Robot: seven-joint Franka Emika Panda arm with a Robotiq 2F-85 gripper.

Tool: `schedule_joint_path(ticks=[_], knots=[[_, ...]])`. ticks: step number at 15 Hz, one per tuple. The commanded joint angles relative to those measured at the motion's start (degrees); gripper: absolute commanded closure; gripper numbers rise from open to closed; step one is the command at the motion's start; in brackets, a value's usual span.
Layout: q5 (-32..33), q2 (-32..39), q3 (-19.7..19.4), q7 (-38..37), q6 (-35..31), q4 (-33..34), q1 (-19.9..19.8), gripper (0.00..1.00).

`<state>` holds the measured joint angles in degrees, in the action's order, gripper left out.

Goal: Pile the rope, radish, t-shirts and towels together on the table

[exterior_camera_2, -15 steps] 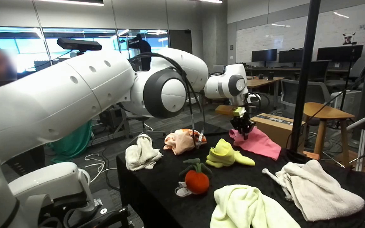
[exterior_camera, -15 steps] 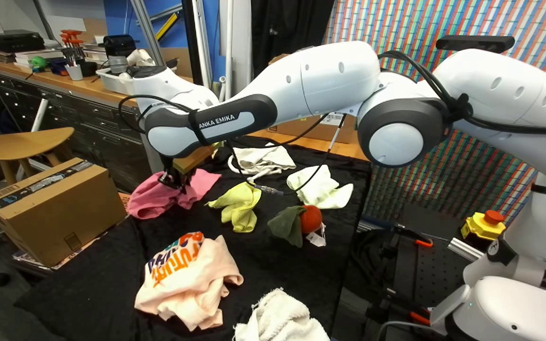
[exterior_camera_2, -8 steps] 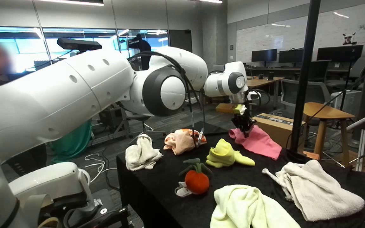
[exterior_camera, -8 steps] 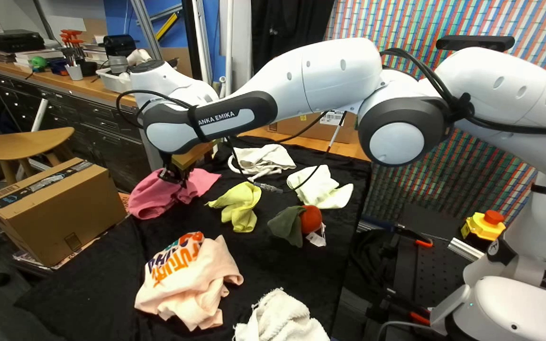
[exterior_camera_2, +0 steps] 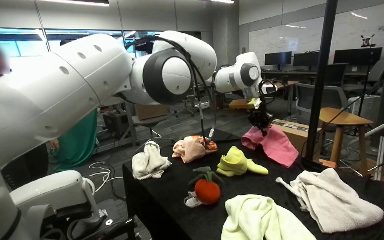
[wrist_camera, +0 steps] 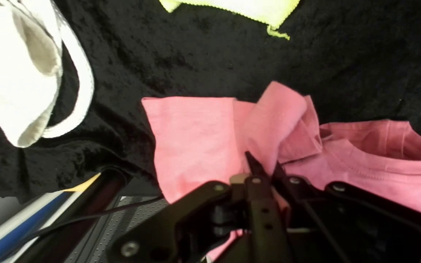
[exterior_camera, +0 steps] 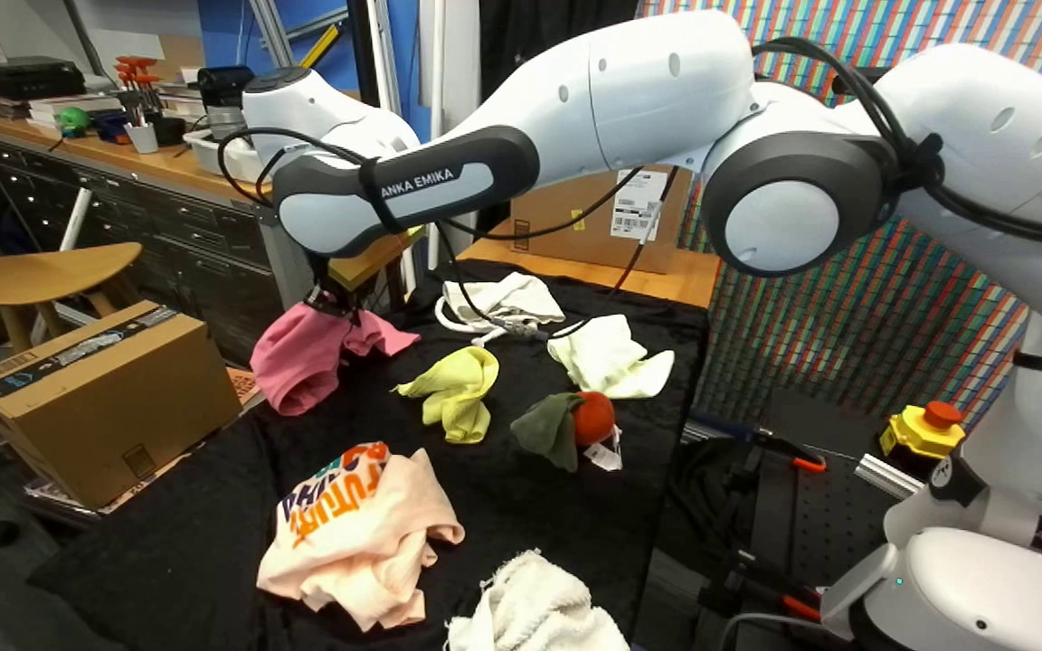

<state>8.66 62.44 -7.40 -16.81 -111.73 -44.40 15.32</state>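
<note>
"So, what's left of centre in an exterior view?"

"The jaws, clamped on the pink t-shirt (exterior_camera: 297,354), which sits at the upper left of the black bench (exterior_camera: 521,515). The cream t-shirt (exterior_camera: 381,542) with the orange print lies crumpled lower down, and the shaggy white towel (exterior_camera: 535,610) is cut off by the bottom edge."

"And near the middle?"

"The yellow-green towel (exterior_camera: 458,393), all bunched up."

"Where's the radish (exterior_camera_2: 208,192)?"

"Just below centre in an exterior view, sitting on the bench by itself. The pale green towel (exterior_camera_2: 263,218) runs out of the bottom of the frame; at lower right lies the cream towel (exterior_camera_2: 345,203), the rope (exterior_camera_2: 292,191) along its left side. The pink t-shirt droops from the jaws, right of centre."

"Does the wrist view settle the grip?"

"It does: low in the frame, a pink fold is pinched between the jaws. The cream towel shows upper left, the rope bowing out from its right edge, and the yellow-green towel is cropped by the top."
</note>
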Motion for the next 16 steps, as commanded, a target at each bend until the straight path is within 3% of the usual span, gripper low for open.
schedule_joint_path(ticks=[1, 5, 16], knots=[[0.5, -9.3, -1.8, -4.2, -3.9, -13.7, 0.0, 0.97], [-0.1, -15.3, -4.0, -8.6, -7.0, -23.6, -1.5, 0.97], [-2.5, -32.5, -7.1, -21.2, -17.3, -52.7, -13.1, 0.97]])
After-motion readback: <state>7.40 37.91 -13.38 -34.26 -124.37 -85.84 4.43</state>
